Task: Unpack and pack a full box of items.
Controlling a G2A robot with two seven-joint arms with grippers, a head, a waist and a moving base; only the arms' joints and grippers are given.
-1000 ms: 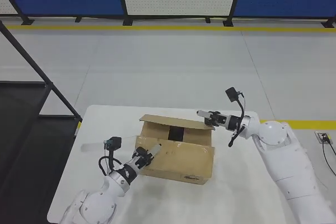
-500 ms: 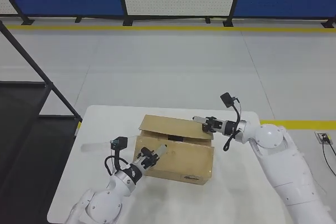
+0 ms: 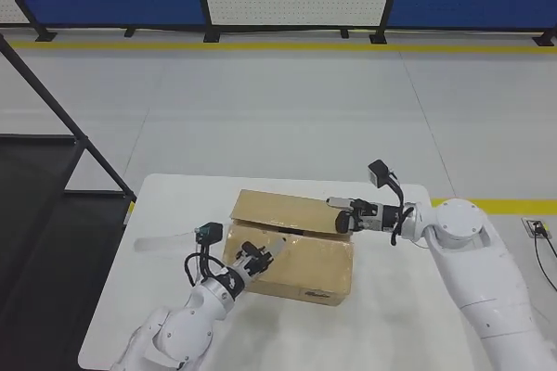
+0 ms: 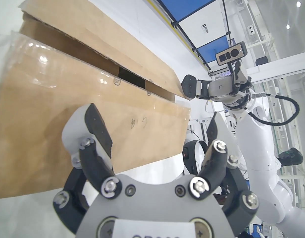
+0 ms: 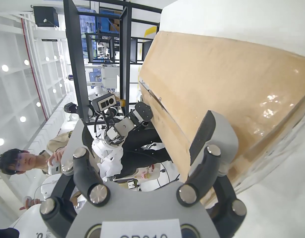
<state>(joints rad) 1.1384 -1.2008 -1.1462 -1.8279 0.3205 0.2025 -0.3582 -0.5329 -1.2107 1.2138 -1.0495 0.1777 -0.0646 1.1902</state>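
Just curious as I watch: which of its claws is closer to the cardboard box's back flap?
Right. The right gripper sits at the end of the far flap; the left gripper hangs over the near flap.

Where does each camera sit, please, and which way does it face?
Top view: above the arms, looking down at the table and cardboard box; both arms, left gripper and right gripper show.
Left wrist view: on that wrist, past its own open fingers toward the box's side.
Right wrist view: on that wrist, past its own open fingers along the box's top.
Shared: the box; each wrist view shows the other gripper beyond it.
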